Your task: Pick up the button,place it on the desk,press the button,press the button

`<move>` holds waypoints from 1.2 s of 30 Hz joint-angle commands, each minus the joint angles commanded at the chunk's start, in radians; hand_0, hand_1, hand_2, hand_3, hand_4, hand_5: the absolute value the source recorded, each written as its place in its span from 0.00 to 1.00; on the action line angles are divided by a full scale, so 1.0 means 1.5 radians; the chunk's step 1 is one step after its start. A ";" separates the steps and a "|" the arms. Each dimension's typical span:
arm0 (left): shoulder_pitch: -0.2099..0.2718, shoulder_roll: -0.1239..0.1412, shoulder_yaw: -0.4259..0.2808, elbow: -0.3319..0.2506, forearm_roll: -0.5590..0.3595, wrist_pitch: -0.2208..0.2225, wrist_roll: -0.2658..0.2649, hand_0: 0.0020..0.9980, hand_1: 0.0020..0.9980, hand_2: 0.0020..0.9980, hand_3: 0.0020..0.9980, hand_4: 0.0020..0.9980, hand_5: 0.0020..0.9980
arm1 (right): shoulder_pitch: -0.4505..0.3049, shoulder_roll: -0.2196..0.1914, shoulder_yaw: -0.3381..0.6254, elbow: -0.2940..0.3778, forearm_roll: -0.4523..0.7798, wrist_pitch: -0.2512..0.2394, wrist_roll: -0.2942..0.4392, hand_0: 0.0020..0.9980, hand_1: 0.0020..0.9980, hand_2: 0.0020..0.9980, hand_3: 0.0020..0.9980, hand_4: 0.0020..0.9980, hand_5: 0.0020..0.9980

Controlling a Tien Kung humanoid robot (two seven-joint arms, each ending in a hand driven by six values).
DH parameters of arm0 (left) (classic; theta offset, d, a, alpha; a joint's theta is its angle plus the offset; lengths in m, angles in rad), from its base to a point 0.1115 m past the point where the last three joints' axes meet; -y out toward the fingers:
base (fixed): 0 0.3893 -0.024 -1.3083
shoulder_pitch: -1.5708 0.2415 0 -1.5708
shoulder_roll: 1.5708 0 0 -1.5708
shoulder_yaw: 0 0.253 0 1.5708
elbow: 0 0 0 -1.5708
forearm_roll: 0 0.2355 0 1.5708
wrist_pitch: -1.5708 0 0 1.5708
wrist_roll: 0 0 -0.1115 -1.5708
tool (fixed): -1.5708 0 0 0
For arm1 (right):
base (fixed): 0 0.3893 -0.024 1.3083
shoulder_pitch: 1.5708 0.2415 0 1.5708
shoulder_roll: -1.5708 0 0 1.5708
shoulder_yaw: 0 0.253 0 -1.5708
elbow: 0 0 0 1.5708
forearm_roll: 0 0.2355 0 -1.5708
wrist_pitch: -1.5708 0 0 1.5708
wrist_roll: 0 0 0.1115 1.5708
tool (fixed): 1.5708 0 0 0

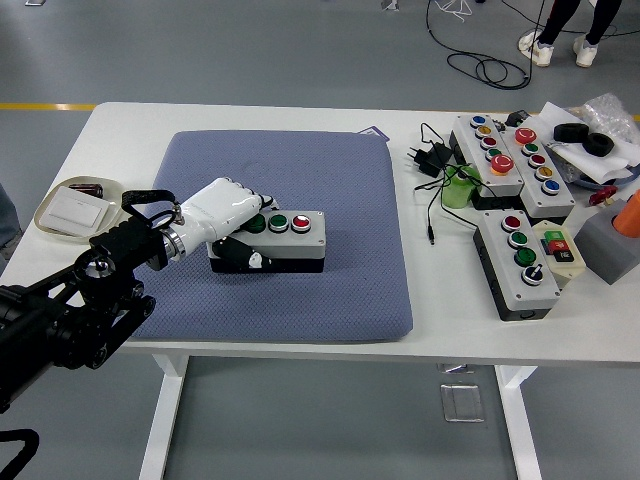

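A grey button box [285, 238] with two green buttons and one red button sits on the blue-grey pad [300, 180], left of its middle. My left hand [232, 222], white with a black arm behind it, is shut on the box's left end, fingers over the top and thumb against the front side. The leftmost green button is partly hidden by my fingers [255, 200]. My right arm is out of the picture.
Other button boxes lie to the right: a long pair [510, 160] at the back and one [520, 262] nearer the front. A black adapter with cable [428, 160], a green object [457, 190], a grey block [610, 245] and a shallow dish [75, 208] at the left.
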 joint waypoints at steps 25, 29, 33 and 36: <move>0.010 0.002 -0.009 -0.006 0.000 -0.031 0.003 0.54 0.53 0.64 0.71 0.70 0.13 | -0.003 0.000 0.001 0.000 -0.003 0.001 0.000 0.65 0.64 0.67 0.58 0.39 0.24; 0.013 0.004 -0.015 -0.014 0.000 -0.047 0.002 0.54 0.60 0.70 0.78 0.81 0.35 | -0.003 0.000 0.001 0.000 -0.002 0.001 0.000 0.65 0.64 0.67 0.58 0.39 0.24; 0.020 0.009 -0.031 -0.034 0.000 -0.072 0.003 0.54 0.60 0.70 0.78 0.81 0.35 | -0.001 0.000 0.000 0.000 -0.001 0.001 0.000 0.65 0.64 0.67 0.58 0.39 0.24; 0.023 0.010 -0.037 -0.045 0.000 -0.081 0.007 0.75 0.68 0.76 0.83 0.83 0.41 | -0.001 0.000 0.000 0.000 -0.001 0.001 0.001 0.65 0.64 0.67 0.58 0.39 0.24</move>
